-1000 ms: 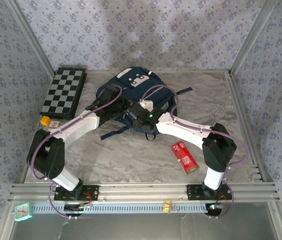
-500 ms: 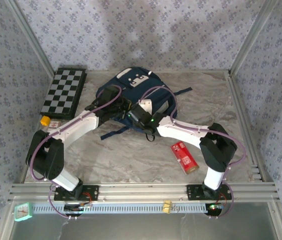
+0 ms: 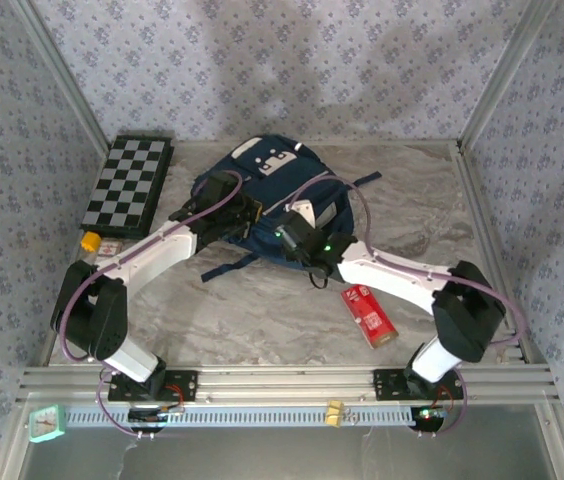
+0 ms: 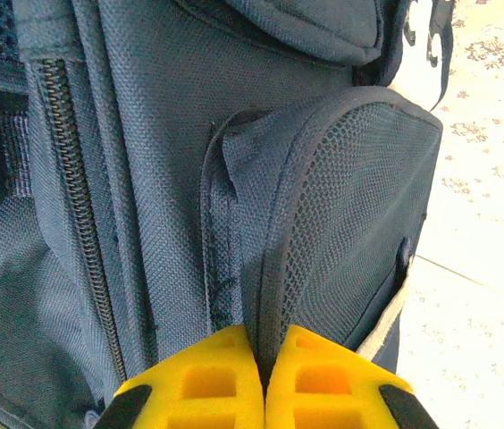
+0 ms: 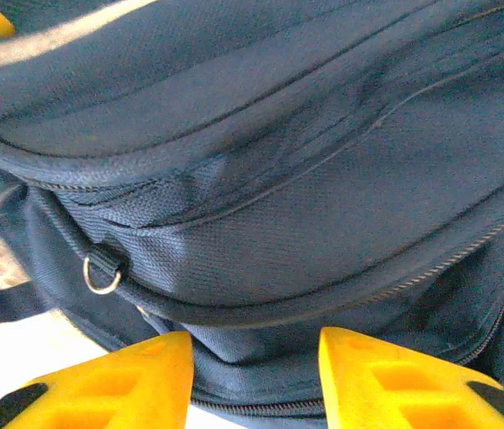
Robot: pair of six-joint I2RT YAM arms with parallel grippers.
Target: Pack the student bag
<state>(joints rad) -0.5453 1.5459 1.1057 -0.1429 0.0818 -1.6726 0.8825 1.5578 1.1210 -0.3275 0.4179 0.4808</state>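
Bag (image 3: 267, 178) is lying at the table's (image 3: 262, 310) far middle. I'm watching my left gripper (image 4: 263, 362) pinching shut on its mesh pocket (image 4: 359, 223) rim, while my right gripper (image 5: 256, 362) is standing half-open, straddling its lower edge.

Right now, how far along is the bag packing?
Done: nothing visibly packed; the zip on the backpack looks closed. In hand: the left gripper is pinched shut on the rim of the mesh side pocket, and the right gripper sits against the bag's side with its jaws apart. Left: open the bag, then probably load the chessboard and the red packet, both lying out on the table.
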